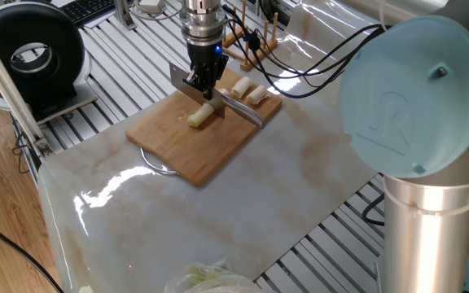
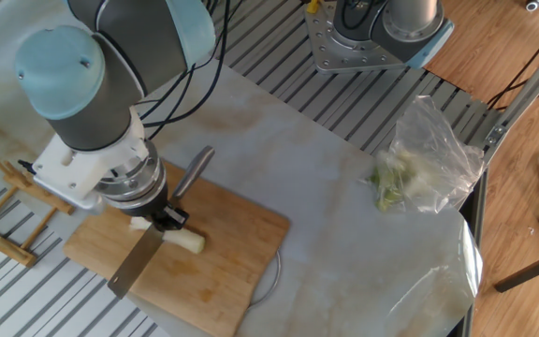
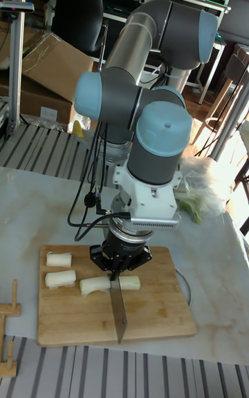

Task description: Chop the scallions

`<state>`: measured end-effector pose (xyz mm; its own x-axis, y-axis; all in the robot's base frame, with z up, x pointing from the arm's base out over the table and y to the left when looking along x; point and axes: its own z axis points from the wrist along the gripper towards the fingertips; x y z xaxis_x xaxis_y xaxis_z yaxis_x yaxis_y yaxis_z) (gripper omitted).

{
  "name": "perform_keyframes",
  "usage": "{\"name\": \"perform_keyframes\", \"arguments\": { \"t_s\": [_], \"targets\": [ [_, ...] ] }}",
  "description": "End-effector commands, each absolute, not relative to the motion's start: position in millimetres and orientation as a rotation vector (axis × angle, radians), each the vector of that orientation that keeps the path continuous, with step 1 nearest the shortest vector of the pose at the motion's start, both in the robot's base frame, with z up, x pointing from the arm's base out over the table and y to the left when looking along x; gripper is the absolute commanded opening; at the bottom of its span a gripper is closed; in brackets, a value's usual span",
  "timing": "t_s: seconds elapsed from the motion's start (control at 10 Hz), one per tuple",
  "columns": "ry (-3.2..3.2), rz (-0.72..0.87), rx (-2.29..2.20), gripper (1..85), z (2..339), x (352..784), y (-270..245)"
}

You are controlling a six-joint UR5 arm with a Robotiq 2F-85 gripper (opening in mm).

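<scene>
A wooden cutting board [image 1: 181, 146] [image 2: 223, 257] [image 3: 152, 318] lies on the marble table. My gripper [image 1: 204, 81] [image 2: 164, 218] [image 3: 119, 263] hangs over it, shut on a knife [image 1: 184, 88] [image 2: 137, 264] [image 3: 116, 305] held blade down. The blade crosses a pale scallion stalk [image 1: 200, 116] [image 2: 188, 241]. In the tall fixed view the stalk shows as one part on each side of the blade [image 3: 93, 285] [image 3: 130, 282]. Two cut chunks [image 1: 241, 85] [image 3: 59, 259] lie further along the board.
A clear bag of leafy greens [image 2: 419, 168] [image 1: 206, 278] [image 3: 204, 194] sits at the table's far side from the board. A wooden rack [image 1: 255, 37] [image 2: 7, 201] stands just off the board. A black round device [image 1: 31, 57] sits beside the table.
</scene>
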<state>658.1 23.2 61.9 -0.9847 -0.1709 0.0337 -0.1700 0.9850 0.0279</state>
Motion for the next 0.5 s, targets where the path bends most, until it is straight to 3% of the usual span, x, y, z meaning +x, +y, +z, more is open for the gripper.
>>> {"name": "perform_keyframes", "arguments": {
  "t_s": [0.0, 0.4],
  "targets": [
    [-3.110, -0.033, 0.243, 1.3, 61, 662, 26],
    [-3.108, -0.033, 0.235, 1.3, 65, 662, 29]
  ]
}}
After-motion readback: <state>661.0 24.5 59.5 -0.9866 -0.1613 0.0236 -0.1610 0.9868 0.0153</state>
